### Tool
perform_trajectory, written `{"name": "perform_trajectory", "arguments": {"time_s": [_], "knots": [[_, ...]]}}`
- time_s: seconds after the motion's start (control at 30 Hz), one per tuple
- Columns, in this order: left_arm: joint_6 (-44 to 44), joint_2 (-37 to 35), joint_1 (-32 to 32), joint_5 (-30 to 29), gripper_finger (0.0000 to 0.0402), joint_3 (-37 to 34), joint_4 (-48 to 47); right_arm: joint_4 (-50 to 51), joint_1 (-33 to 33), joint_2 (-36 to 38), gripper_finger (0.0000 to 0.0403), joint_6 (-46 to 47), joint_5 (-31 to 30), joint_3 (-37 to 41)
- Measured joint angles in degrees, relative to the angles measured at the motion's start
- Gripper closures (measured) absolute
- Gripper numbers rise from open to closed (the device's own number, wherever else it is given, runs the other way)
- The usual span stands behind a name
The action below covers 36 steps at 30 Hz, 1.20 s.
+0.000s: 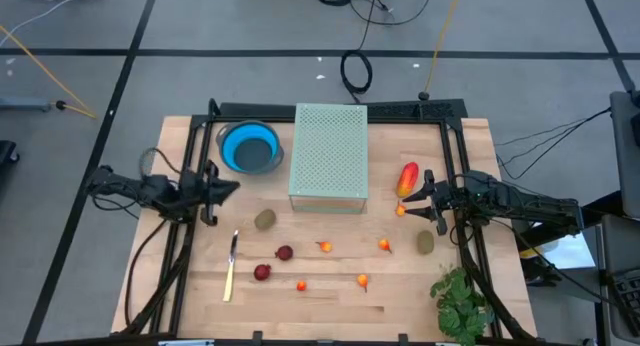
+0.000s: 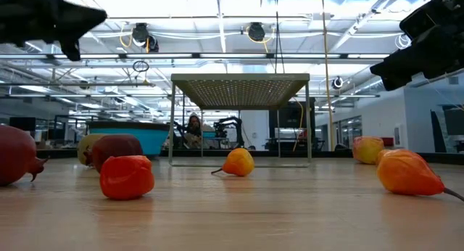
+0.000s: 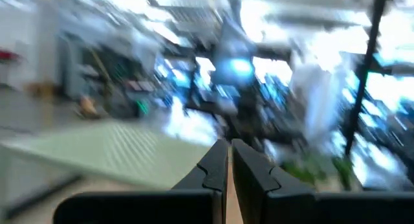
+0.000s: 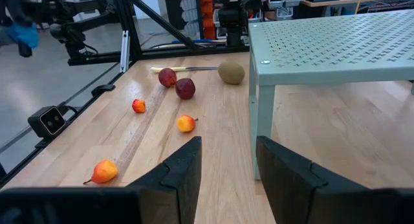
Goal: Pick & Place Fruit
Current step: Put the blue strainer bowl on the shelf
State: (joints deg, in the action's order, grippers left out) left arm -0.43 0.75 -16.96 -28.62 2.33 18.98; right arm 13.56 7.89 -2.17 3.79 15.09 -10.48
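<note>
The right gripper (image 1: 428,194) hangs open and empty just off the green perforated stand's (image 1: 329,156) right side, with the red-and-yellow fruit (image 1: 407,178) just beside its fingertips, long axis pointing roughly away from the table's front edge. The left gripper (image 1: 226,189), shut, is moving, well apart across the stand.

left wrist view: all motion blur, can't make out much past the left gripper (image 3: 229,160) | low view: dark red fruit (image 2: 16,156) chopped by the frame edge | leafy plant (image 1: 462,304) clipped at the high view's edge
</note>
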Motion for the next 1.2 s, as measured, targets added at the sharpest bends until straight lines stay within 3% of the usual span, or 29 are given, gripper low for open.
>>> {"name": "perform_trajectory", "arguments": {"time_s": [0.2, 0.37, 0.57, 1.03, 1.2], "knots": [[-1.33, 0.53, 0.01, -10.53, 0.038, 0.6, 9.98, 0.02, 0.01, 0.0, 0.0264, -1.28, -0.02, 0.0], [-4.62, 6.36, 0.01, -14.38, 0.0381, 6.26, 5.29, 0.01, 0.0, 0.0, 0.0264, -2.1, -0.02, -0.01], [-5.24, 20.98, 0.0, -20.89, 0.0381, 17.9, -3.05, 0.01, 0.02, -0.01, 0.0264, -1.62, -0.02, 0.0], [-24.84, 50.31, 4.55, -20.73, 0.0381, 47.59, -30.54, 0.0, -0.01, -0.01, 0.0264, -2.1, -0.02, -0.02], [-31.22, 56.57, 8.85, -14.38, 0.0397, 56.49, -43.29, 0.0, -0.01, -0.01, 0.0264, -2.12, -0.02, 0.0]]}}
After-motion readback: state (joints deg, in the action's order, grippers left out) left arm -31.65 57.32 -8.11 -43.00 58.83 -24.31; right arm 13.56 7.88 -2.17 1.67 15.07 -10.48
